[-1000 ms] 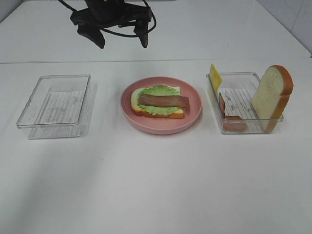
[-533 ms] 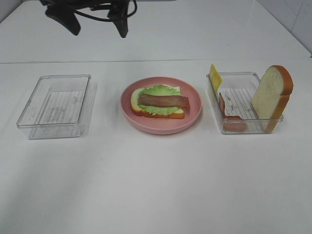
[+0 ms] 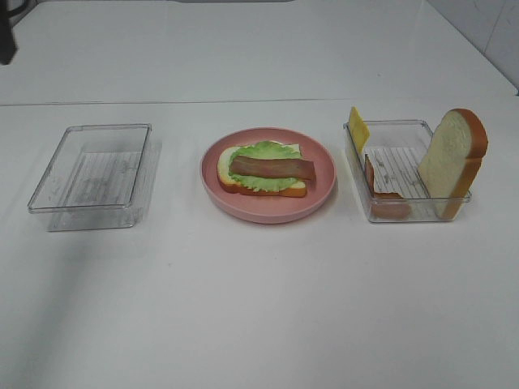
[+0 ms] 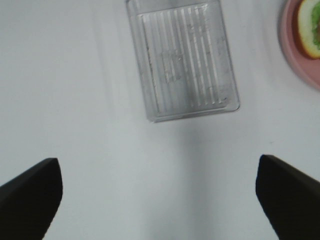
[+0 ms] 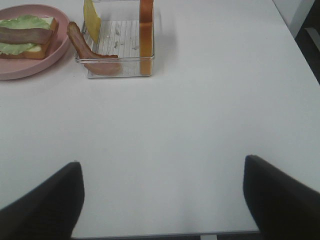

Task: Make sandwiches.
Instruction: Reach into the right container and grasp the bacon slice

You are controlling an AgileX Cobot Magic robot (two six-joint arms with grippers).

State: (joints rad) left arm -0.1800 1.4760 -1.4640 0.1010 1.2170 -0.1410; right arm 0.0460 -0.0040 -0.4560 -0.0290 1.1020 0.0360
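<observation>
On the pink plate (image 3: 324, 190) lies the half-built sandwich (image 3: 266, 170): a bread slice, a lettuce leaf and a bacon strip on top. The right clear tray (image 3: 405, 212) holds a yellow cheese slice (image 3: 358, 128), a bacon strip (image 3: 381, 193) and an upright bread slice (image 3: 452, 158). In the right wrist view the same stack (image 5: 27, 37), cheese (image 5: 91, 17), bacon (image 5: 87, 52) and bread (image 5: 146, 35) show far from my right gripper (image 5: 161, 164), which is open and empty. My left gripper (image 4: 157, 162) is wide open and empty, short of the left tray (image 4: 182, 60).
The left clear tray (image 3: 93, 174) holds nothing. A dark bit of the left arm (image 3: 6, 32) shows at the top left corner of the high view. The table's near edge (image 5: 150, 235) runs just under my right gripper. The plate's rim (image 4: 295, 60) shows in the left wrist view.
The left arm has swung from above the table's back middle to the left, almost leaving the high view. Plate, trays and food have not moved.
</observation>
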